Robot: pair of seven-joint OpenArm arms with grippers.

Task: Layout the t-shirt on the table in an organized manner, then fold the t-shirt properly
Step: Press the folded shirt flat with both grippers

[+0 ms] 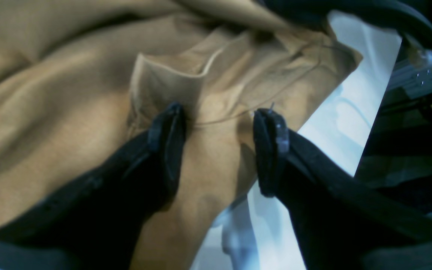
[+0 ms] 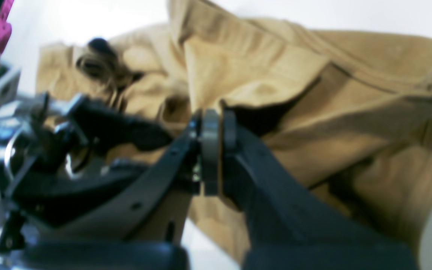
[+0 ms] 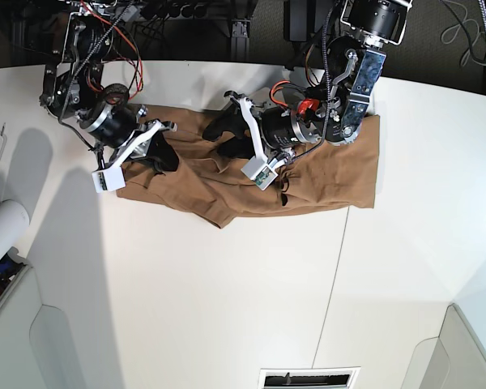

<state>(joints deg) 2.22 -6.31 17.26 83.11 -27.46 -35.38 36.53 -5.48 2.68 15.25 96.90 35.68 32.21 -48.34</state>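
Broadly, your table (image 3: pixel 227 308) carried the t-shirt (image 3: pixel 324 182) rumpled along its far edge, spread sideways but creased at the middle. Your left gripper (image 1: pixel 218 120) sat low over the cloth near the shirt's edge, its fingers (image 1: pixel 167 129) partly open with fabric between them. Your right gripper (image 2: pixel 210 150) had its fingers (image 2: pixel 210 123) pressed together, pinching a fold of shirt.

Bare table (image 3: pixel 227 308) below t-shirt (image 3: pixel 324 182)
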